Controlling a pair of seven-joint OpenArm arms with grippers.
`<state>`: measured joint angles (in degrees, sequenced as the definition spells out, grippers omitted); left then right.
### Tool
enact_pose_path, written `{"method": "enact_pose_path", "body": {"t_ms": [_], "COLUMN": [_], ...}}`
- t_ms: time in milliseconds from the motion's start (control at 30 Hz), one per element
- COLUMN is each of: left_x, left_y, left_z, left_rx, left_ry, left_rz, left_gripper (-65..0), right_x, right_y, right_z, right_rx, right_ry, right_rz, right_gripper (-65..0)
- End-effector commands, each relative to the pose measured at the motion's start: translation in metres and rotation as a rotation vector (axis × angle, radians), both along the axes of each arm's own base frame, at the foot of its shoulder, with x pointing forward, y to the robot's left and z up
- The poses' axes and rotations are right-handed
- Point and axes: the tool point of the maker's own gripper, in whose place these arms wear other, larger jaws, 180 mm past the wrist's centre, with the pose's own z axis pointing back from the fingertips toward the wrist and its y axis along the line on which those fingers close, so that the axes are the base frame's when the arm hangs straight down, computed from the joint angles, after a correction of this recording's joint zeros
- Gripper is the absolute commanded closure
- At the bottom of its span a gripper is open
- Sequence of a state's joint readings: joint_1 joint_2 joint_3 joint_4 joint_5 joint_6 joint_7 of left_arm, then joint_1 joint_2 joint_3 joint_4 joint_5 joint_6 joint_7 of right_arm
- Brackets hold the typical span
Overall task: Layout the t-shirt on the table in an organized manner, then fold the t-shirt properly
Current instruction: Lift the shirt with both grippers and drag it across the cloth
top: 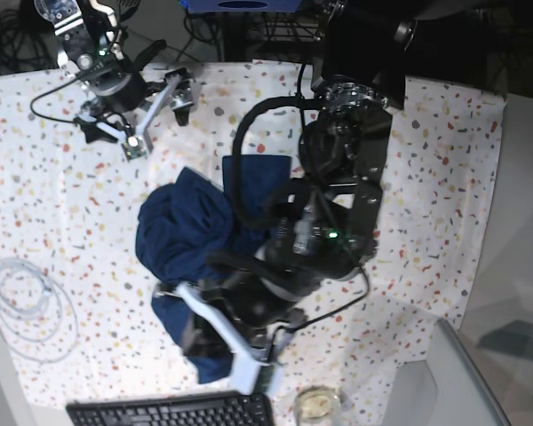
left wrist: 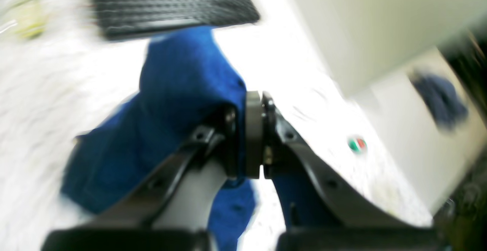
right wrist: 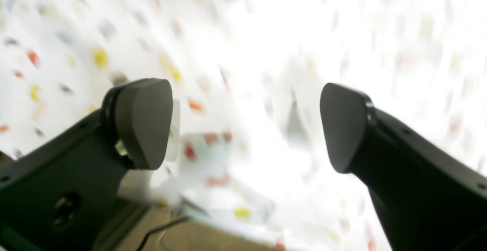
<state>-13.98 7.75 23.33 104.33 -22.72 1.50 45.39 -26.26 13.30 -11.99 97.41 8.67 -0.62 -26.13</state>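
Observation:
The dark blue t-shirt (top: 185, 232) lies crumpled in a heap on the speckled table (top: 62, 204), left of centre. My left gripper (left wrist: 260, 137) is shut on a fold of the t-shirt (left wrist: 182, 87), its pads pressed together with the cloth bunched around them. In the base view the left arm (top: 338, 204) reaches down over the shirt's lower part. My right gripper (right wrist: 243, 125) stands open over bare tablecloth (right wrist: 266, 53) with nothing between its fingers. It sits at the far left of the table (top: 160, 120), apart from the shirt.
A black keyboard (top: 173, 410) lies at the table's front edge, also seen in the left wrist view (left wrist: 171, 7). A small glass (top: 317, 404) stands beside it. A white cable coil (top: 27, 306) lies at the left. A plain grey surface (top: 444, 373) adjoins at the right.

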Motion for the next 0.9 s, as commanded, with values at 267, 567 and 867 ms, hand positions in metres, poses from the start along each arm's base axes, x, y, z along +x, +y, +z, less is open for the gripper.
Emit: {"method": "enact_pose_path", "body": {"t_ms": [267,567,867], "left_x": [-0.118,-0.126,-0.14], "left_y": [-0.157,-0.175,-0.176], "left_z": [0.045,-0.048,-0.059], "left_rx": [-0.211,-0.029,-0.035], "left_ry": [-0.176,-0.053,-0.013], "left_rz": [-0.536,-0.579,-0.592], "left_gripper": [0.0,0.0,-65.0], "right_x": [-0.023,-0.039,-0.04], "right_y": [-0.114,-0.151,-0.148], "right_z": [0.008,0.012,0.011], "right_rx": [-0.135,-0.148,-0.136], "right_ry": [-0.008,-0.014,-0.012], "right_rz": [-0.322,-0.519,-0.533], "right_gripper": [-55.1,-55.8,-55.8]}}
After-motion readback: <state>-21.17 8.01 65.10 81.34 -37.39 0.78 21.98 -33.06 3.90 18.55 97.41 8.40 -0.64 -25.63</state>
